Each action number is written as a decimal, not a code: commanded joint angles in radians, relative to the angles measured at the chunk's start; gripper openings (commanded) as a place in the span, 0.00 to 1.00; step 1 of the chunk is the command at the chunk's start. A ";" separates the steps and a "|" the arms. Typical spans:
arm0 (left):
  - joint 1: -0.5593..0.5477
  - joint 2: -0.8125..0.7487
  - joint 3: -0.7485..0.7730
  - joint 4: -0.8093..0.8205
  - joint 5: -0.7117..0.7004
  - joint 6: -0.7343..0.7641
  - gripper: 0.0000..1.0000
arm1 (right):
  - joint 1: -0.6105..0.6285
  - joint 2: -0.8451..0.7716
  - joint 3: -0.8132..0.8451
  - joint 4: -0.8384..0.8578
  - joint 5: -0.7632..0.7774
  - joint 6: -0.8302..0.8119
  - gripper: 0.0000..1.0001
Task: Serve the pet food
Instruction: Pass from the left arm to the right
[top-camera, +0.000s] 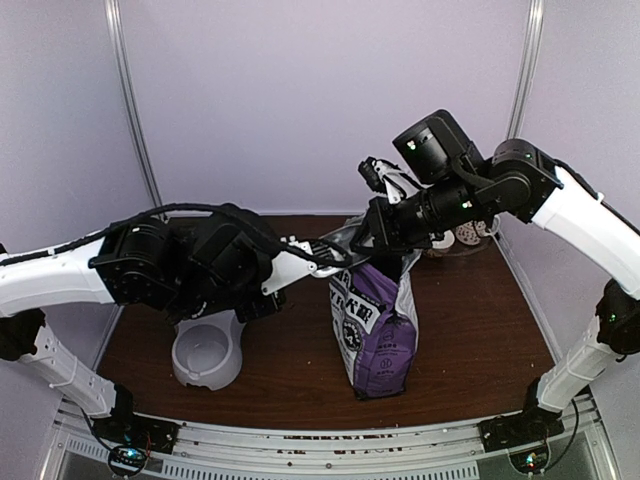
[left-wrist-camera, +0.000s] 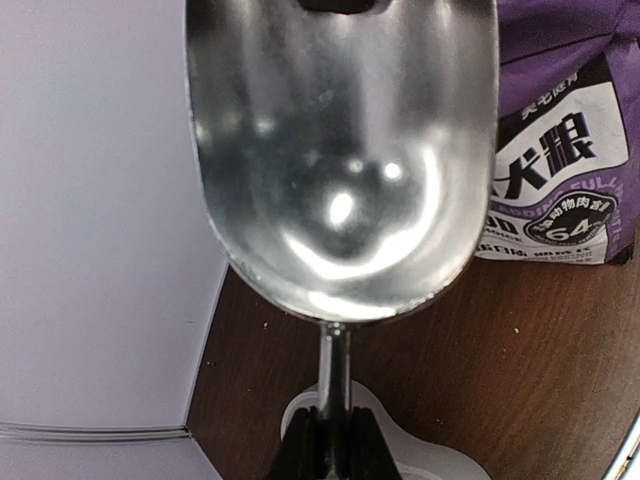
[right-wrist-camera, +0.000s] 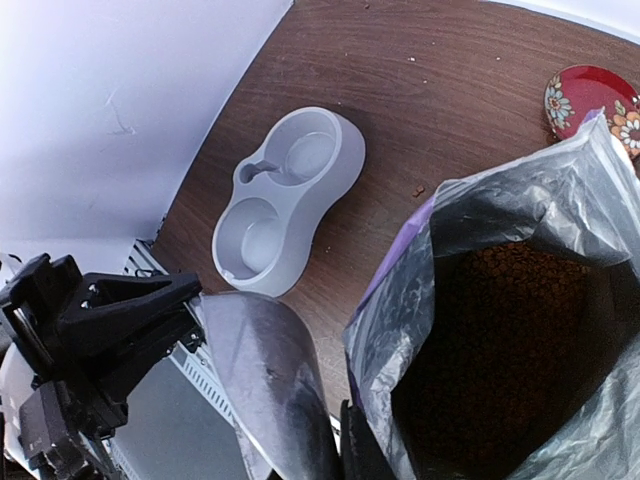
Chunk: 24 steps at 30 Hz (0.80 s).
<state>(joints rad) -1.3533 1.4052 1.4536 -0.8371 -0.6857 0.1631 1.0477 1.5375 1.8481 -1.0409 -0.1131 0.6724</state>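
Right wrist alone: bagged pet food (right-wrist-camera: 510, 320)

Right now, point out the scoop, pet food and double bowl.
scoop (left-wrist-camera: 340, 150): left wrist view, inner metal surface.
pet food (right-wrist-camera: 500, 340): right wrist view, middle of the brown kibble.
double bowl (right-wrist-camera: 283, 198): right wrist view, ridge between wells.

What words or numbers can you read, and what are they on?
"犬粮": big print on the purple bag.
"64": in a round badge on that bag.
The bag's smaller print: too blurred to read.
Scoop, bowl: no writing visible.
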 joint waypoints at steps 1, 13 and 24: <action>-0.004 0.002 0.024 0.026 -0.022 -0.002 0.00 | 0.002 -0.021 -0.001 0.017 -0.013 -0.013 0.00; -0.006 -0.029 0.001 0.050 -0.006 -0.014 0.41 | 0.002 -0.067 0.003 0.007 0.041 -0.039 0.00; -0.003 -0.093 -0.040 0.099 -0.003 -0.033 0.71 | -0.001 -0.157 -0.052 0.069 0.098 -0.059 0.00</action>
<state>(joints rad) -1.3567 1.3552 1.4368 -0.8043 -0.6880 0.1478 1.0451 1.4193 1.8172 -1.0161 -0.0647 0.6300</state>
